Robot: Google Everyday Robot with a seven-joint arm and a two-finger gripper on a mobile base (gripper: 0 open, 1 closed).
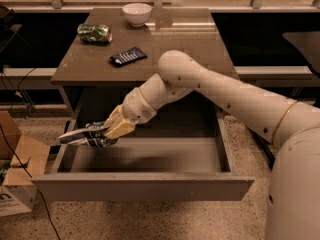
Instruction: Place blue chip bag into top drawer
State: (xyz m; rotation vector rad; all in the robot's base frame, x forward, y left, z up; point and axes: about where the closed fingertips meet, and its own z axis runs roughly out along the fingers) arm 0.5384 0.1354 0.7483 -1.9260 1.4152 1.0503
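Observation:
The blue chip bag (pixel 82 136) is crumpled, shiny blue foil with white markings. My gripper (pixel 102 135) is shut on it and holds it above the left side of the open top drawer (pixel 145 156), over the drawer's left wall. The drawer is pulled out wide under the table, with a smooth grey floor and a flat front panel (pixel 142 188). My arm reaches in from the right and crosses over the drawer's back.
On the brown table (pixel 190 49) lie a crushed green can (pixel 94 33), a flat dark-blue packet (pixel 128 56) and a white bowl (pixel 136 13). A cardboard box (pixel 17 176) stands on the floor at the left. A chair base stands at the right.

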